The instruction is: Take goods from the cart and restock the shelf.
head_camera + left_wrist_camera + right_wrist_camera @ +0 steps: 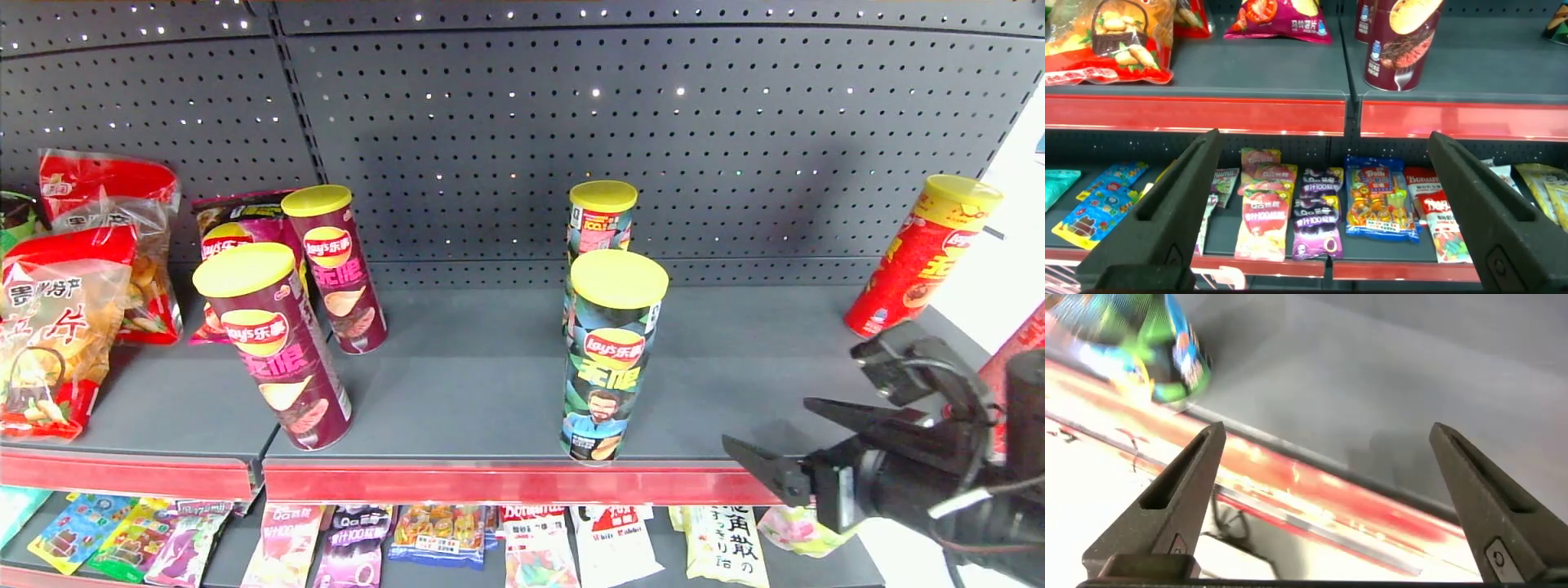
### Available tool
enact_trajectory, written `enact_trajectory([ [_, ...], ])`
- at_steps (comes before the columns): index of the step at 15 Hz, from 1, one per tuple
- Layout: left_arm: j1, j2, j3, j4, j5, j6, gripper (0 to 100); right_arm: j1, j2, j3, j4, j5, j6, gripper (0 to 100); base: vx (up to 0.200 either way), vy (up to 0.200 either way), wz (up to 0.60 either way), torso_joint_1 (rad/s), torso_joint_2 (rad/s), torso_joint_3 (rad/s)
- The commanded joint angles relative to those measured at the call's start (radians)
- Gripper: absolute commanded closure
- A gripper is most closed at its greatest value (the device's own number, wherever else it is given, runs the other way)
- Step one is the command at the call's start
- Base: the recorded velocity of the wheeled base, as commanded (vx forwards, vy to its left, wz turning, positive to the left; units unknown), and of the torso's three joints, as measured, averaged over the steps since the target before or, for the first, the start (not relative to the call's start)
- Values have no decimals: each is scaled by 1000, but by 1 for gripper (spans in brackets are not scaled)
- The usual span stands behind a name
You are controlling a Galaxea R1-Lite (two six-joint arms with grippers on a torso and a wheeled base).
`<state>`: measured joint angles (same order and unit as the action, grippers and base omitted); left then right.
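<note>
Your right gripper (767, 421) hangs at the red front lip of the shelf (473, 367), right of the green can (612, 351). Its jaws are spread wide and hold nothing. Your left gripper (1324, 139) is just as wide and empty, and it faces the packets (1315, 216) on the lower shelf (824, 572). On the grey deck a second green can (602, 216) stands behind the first. Two purple cans (273, 343) stand to the left, snack bags (57, 327) lie far left, and a red can (922, 253) is far right. A grey pegboard (490, 122) backs it.
</note>
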<state>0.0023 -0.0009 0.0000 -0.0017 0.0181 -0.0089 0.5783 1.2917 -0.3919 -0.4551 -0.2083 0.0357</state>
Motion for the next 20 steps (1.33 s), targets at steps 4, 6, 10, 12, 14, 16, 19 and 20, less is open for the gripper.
enact_trajectory([
  [4, -1, 1, 0, 0, 0, 0, 0, -259, -600, 162, 303, 144, -111, 0, 0, 0, 0, 0, 0, 0],
  [6, 1, 1, 0, 0, 0, 0, 0, -291, -810, 188, 409, 127, -163, 0, 0, 0, 0, 0, 0, 0],
  [10, 1, 1, 0, 0, 0, 0, 0, -282, -1132, 145, 585, 3, -180, 0, 0, 0, 0, 0, 0, 0],
  [12, -1, 1, 0, 0, 0, 0, 0, -279, -1200, 168, 596, 3, -181, 0, 0, 0, 0, 0, 0, 0],
  [14, 1, 1, 0, 0, 0, 0, 0, -279, -1290, 206, 605, -10, -181, 0, 0, 0, 0, 0, 0, 0],
  [16, 1, 1, 0, -1, 0, 0, 0, -265, -1292, 226, 609, 1, -181, 0, 0, 0, 0, 0, 0, 0],
  [19, 1, 1, 0, 0, 0, 0, 0, -259, -1292, 257, 607, 6, -180, 0, 0, 0, 0, 0, 0, 0],
  [20, 1, 1, 0, -1, 0, 0, 0, -259, -1292, 260, 607, 9, -178, 0, 0, 0, 0, 0, 0, 0],
])
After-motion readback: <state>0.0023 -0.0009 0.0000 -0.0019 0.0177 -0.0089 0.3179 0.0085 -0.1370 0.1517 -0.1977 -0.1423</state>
